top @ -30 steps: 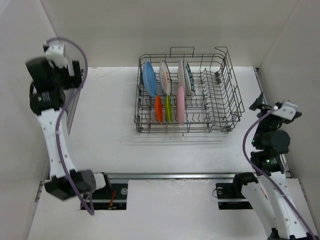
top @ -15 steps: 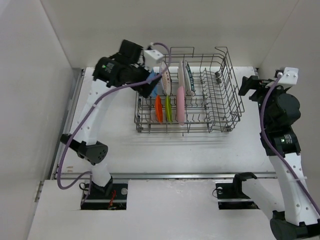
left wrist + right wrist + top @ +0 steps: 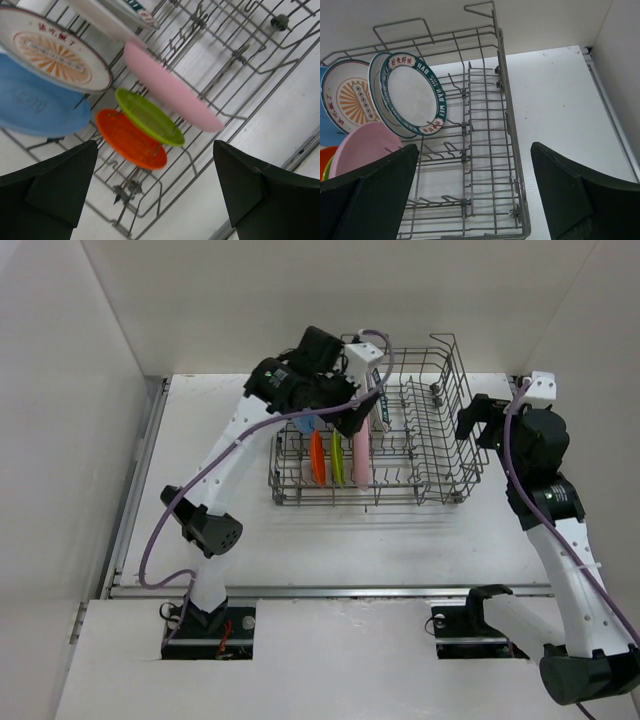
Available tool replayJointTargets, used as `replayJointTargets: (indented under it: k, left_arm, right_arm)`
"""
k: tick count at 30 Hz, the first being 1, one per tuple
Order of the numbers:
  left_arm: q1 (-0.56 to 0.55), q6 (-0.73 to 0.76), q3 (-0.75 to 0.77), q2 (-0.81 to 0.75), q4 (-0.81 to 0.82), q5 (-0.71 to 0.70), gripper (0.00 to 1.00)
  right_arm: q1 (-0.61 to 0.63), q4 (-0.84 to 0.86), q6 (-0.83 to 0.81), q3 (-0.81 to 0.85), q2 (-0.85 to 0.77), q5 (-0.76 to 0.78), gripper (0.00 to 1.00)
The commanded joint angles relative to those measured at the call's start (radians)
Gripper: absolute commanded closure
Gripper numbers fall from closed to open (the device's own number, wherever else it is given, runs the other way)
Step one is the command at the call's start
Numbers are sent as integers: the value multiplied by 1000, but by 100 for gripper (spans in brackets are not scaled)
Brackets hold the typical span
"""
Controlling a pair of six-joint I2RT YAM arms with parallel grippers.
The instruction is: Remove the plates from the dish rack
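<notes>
The grey wire dish rack (image 3: 420,498) stands at the back middle of the table. In its left half, on edge, stand an orange plate (image 3: 317,457), a lime green plate (image 3: 338,457) and a pink plate (image 3: 360,455); the blue plate (image 3: 305,424) is mostly hidden by my left arm. My left gripper (image 3: 362,408) hovers open and empty over these plates. Its wrist view shows the blue (image 3: 35,105), orange-patterned white (image 3: 55,55), pink (image 3: 170,90), lime (image 3: 150,117) and orange (image 3: 130,140) plates. My right gripper (image 3: 468,426) is open and empty at the rack's right side.
The right wrist view shows a dark-rimmed white plate (image 3: 412,95), the orange-patterned plate (image 3: 350,95) and the pink plate (image 3: 362,147) beyond bare tines (image 3: 465,155). White walls enclose the table on the left, back and right. Bare tabletop (image 3: 210,490) lies left of the rack.
My left arm has swung from the far left wall over to the rack's left half. My right arm has moved leftward to the rack's right side.
</notes>
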Motion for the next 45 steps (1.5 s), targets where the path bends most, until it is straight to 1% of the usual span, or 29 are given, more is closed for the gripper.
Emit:
replayJointTargets:
  k: [1,2,4,5,6,7,9,11,14,18,19,22,24,26,27,31,32,35,36,40,42,45]
  left_arm:
    - [-71,-67,31,50,135,-75,0]
    - [-109,-67,31,63,158,-160,0]
    - [-150,-67,31,97,182,-282,0]
    - [-184,-53,40,137,193,-346,0]
    - [-197,-38,49,159,205,-474,0]
    - [-207,-38,64,182,205,-527,0]
    - [-229,-26,92,229,205,-650,0]
    - [-229,-26,92,240,225,-692,0]
    - [-238,-26,66,251,209,-733,0]
    - [-238,-50,66,287,135,-733,9]
    - [-238,-64,66,288,120,-714,15]
    - [-238,-88,22,288,98,-669,24]
    - [-238,-88,12,288,89,-644,33]
    - [-238,-101,2,288,63,-623,43]
    - [-238,-125,-17,288,63,-599,51]
    - [-238,-150,-47,300,52,-539,63]
    - [-238,-150,-47,300,41,-539,71]
    - [-238,-171,-47,309,41,-496,86]
    - [-238,-171,-38,318,41,-496,99]
    - [-238,-193,2,318,32,-496,100]
    - [-238,-193,17,309,32,-485,100]
    - [-238,-184,71,286,44,-485,100]
  right_arm:
    - [10,-17,103,-12,-8,36,0]
    - [10,-17,139,-12,-8,23,0]
    - [10,-17,171,-43,-46,23,0]
    - [10,-17,195,-55,-58,43,0]
    - [10,-6,205,-67,-70,64,0]
    - [10,3,205,-76,-80,109,0]
    - [10,3,190,-86,-92,137,0]
    - [10,12,162,-76,-78,170,0]
    - [10,-44,153,-56,-41,235,0]
    - [10,-64,153,-67,-18,258,0]
    - [10,-64,142,-67,-18,258,0]
    - [10,-54,142,-95,-18,233,0]
    - [10,-40,151,-113,-18,221,0]
    - [10,-31,160,-125,-9,221,0]
    - [10,-31,160,-125,0,244,0]
    - [10,-31,160,-115,44,290,0]
    - [10,-31,160,-100,72,299,0]
    - [10,-51,151,-66,124,324,0]
    - [10,-63,151,-57,161,324,0]
    - [10,-72,131,-20,227,336,0]
    - [10,-72,121,6,247,310,0]
    - [10,-63,110,6,247,310,0]
